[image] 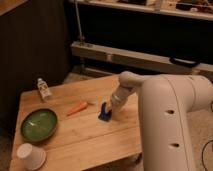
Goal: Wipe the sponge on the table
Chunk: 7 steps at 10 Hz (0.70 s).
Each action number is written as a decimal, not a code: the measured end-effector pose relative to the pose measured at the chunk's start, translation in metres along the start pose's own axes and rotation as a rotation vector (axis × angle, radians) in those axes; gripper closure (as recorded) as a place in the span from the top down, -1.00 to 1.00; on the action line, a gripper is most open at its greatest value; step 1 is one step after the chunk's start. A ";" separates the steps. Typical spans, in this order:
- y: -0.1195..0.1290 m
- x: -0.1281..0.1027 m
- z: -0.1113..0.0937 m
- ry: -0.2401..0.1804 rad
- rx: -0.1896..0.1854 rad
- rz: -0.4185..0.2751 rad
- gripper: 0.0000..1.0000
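Observation:
The dark blue sponge [104,112] stands on edge on the light wooden table [95,137], near the middle of its top. My gripper [109,107] comes down from the white arm at the right and sits right on the sponge's upper right side. An orange carrot [77,108] lies just left of the sponge, apart from it.
A green bowl [38,123] sits at the table's left. A white cup [30,155] stands at the front left corner. A small bottle [44,89] stands at the back left. My large white arm housing [170,125] fills the right. Dark shelving stands behind.

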 end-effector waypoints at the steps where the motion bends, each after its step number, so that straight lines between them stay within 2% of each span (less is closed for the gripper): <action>1: 0.002 0.001 0.000 0.000 0.007 -0.002 0.14; 2: 0.005 0.001 -0.002 -0.005 0.029 -0.005 0.31; 3: 0.008 0.001 -0.002 -0.012 0.051 -0.007 0.38; 5: 0.006 0.001 -0.004 -0.027 0.077 0.003 0.38; 7: 0.008 -0.001 -0.004 -0.062 0.100 0.024 0.38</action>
